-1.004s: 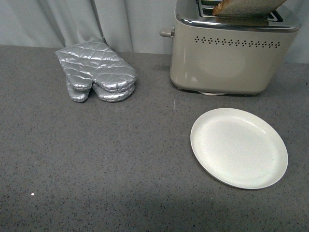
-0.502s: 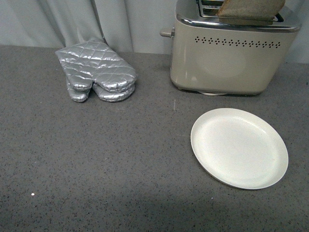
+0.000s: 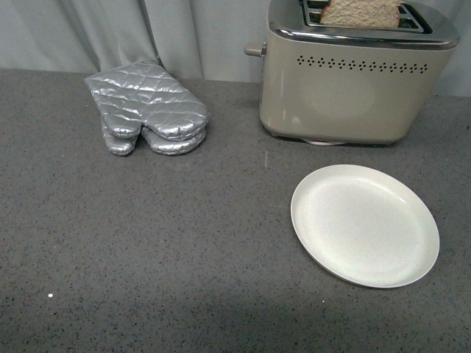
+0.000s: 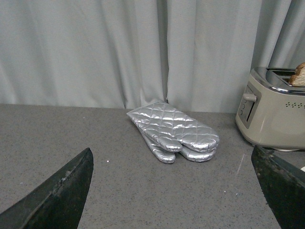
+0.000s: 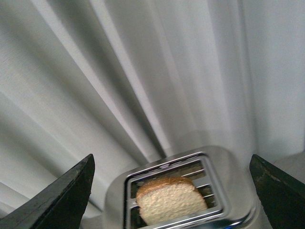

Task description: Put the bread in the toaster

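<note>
Since 1.0 s ago the bread [image 3: 360, 13] has dropped from lying tilted across the chrome top into the nearer slot of the toaster [image 3: 346, 88], standing upright with its upper part showing; nothing holds it.

Right gripper [image 5: 171, 191] hangs above it, spread wide and empty. Left gripper [image 4: 171, 191] is wide too, low over the worktop [image 3: 147, 243].

Judged by look, the toaster is heavy and stable. The bread is light, soft and crumbly, best pinched gently across both faces at the top crust.

Speckled grey worktop; pale curtain [image 4: 95, 47] behind. Plate [image 3: 365, 224] lies bare before the toaster; 2 silver oven mitts [image 3: 147, 107] stacked together.
</note>
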